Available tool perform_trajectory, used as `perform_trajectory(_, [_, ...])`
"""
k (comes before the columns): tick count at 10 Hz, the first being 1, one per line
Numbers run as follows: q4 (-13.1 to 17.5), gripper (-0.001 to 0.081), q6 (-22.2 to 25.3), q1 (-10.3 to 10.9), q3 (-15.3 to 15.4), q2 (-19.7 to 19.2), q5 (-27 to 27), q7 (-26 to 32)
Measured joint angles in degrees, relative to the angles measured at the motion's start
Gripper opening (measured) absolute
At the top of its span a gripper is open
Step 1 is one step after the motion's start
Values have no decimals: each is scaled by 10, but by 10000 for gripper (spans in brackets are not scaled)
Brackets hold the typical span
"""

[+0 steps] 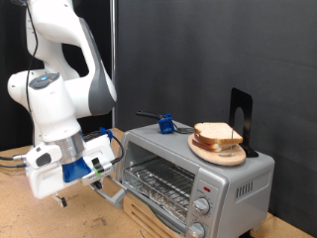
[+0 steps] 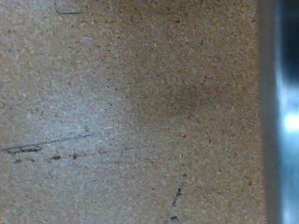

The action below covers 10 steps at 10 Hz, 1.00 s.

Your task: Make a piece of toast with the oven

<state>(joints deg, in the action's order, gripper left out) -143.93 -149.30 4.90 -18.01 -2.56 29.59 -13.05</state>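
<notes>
The hand (image 1: 61,198) is held low at the oven (image 1: 188,169) door's left edge, its jaws open; toast (image 1: 218,136) sits on the plate atop; the handle should be approached squarely

Backdrop: black curtain (image 1: 188,50) across the rear, hanging nearly flat. Work surface: tan particleboard bench (image 1: 25,213), speckled, with dark scratches (image 2: 42,145) visible close up. Lighting even, soft shadow on the board
</notes>
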Motion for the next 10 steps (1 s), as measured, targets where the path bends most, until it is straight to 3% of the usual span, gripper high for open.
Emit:
perform_trajectory(4, [7, 809, 31, 3, 16, 1, 81, 97])
perform_trajectory(10, [13, 809, 56, 3, 28, 6, 83, 102])
